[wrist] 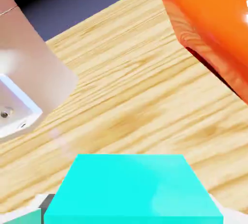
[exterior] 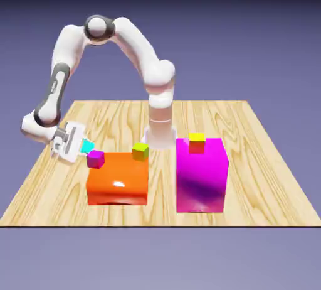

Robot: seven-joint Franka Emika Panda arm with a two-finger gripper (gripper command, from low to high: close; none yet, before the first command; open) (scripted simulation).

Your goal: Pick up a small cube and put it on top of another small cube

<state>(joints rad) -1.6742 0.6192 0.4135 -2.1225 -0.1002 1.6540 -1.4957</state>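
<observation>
Exterior view: robot's arm [exterior: 130,37] arches up from base [exterior: 160,137], bends down at ext. view's L; gripper [exterior: 86,146] tilted well over, fingertip end twd ext. view's R.
Gripper: closed on cyan cube [exterior: 87,147], jaws held apart by its width; cube sits btwn the fingers.
Cyan cube: at gripper's tip, up & L of purple cube [exterior: 95,159] in ext. view, v. near it; can't tell if the two touch.
Purple cube: at top L corner of orange block [exterior: 118,182], ext. view.
Lime cube [exterior: 140,151]: at same block's top R corner, apart from purple one.
Orange block: on table [exterior: 263,188], L of magenta block [exterior: 200,179] in ext. view, gap btwn them; shiny, bright highlight on front.
Magenta block: upright, taller than orange one, darker patch low on front.
Yellow cube [exterior: 197,143]: at magenta block's top, orange-ish front face.
Hand view: cyan cube large at bottom ctr, flat bright face showing, hides most of the fingertips; small grey bit shows at its L edge. Orange block fills top R corner, pale robot part w/ metal fitting at L edge, wood grain btwn.
Backdrop [exterior: 269,44]: blue-violet, going black at top.
</observation>
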